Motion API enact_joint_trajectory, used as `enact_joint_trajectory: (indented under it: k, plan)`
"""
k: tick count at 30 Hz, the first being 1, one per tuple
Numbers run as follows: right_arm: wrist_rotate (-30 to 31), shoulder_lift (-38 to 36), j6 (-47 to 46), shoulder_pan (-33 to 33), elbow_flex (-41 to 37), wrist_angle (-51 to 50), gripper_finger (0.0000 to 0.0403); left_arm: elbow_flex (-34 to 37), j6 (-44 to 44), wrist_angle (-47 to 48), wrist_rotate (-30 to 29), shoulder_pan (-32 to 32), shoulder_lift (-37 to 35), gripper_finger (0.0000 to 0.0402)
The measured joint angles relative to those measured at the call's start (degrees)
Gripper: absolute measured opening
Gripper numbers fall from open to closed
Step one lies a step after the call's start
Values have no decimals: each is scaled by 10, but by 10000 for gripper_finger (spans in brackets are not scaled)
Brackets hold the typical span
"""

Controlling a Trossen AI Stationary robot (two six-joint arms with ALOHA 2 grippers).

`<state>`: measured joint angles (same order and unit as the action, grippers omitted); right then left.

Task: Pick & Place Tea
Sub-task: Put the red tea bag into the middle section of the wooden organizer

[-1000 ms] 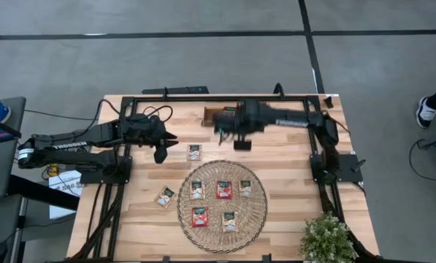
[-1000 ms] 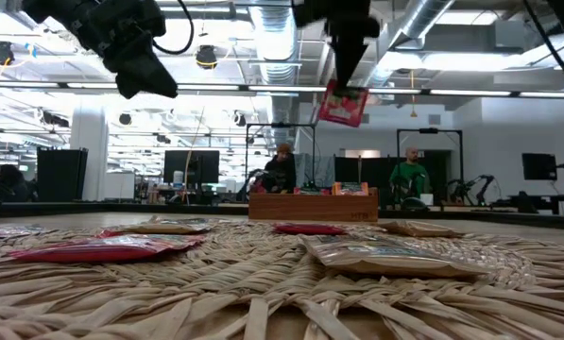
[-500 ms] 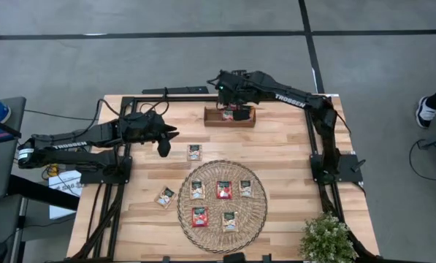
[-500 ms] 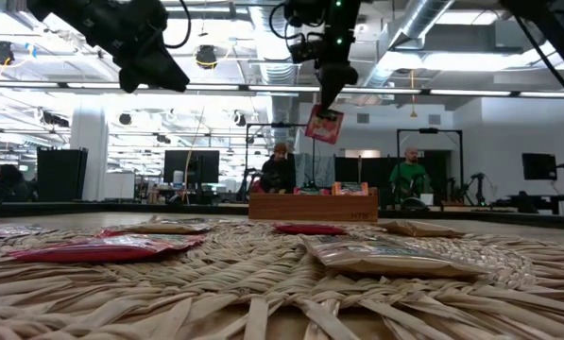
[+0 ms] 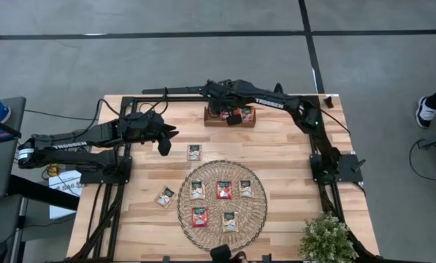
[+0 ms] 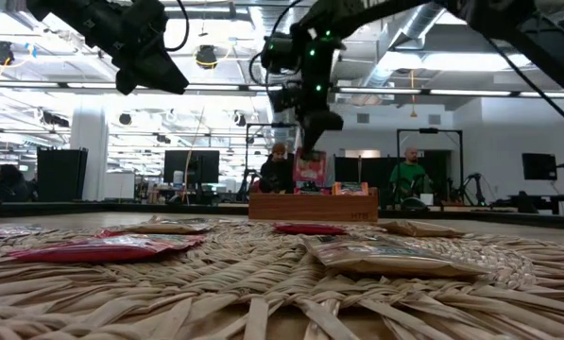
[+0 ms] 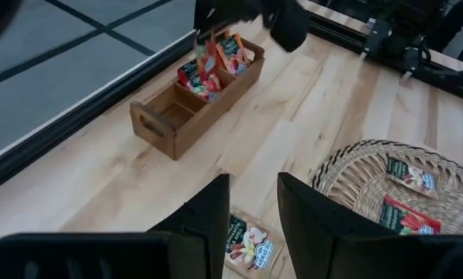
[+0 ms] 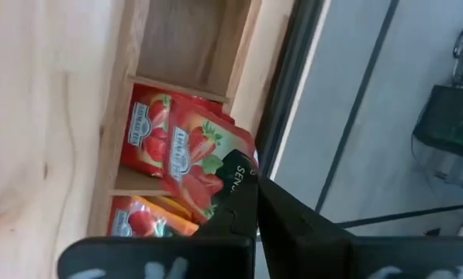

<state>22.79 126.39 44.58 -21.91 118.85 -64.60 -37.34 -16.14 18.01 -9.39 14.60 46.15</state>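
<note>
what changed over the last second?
The right gripper carried a red tea sachet from in front of the wooden tray over it and lowered it toward the middle compartment, still gripping it. The left gripper edged slightly; sachets on the woven mat and table stayed put.

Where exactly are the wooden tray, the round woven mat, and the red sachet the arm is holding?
wooden tray [image 7: 186, 122], left wrist view, its side wall.
woven mat [image 5: 255, 212], high view, bare rim.
red sachet [image 8: 202, 151], right wrist view, its printed face.
</note>
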Motion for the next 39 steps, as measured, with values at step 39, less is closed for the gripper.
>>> enact_joint_trajectory:
  k: [39]
  plan:
    - [-17,52,-26,-10,0,17,68,0,0,1,-3,0,0,101]
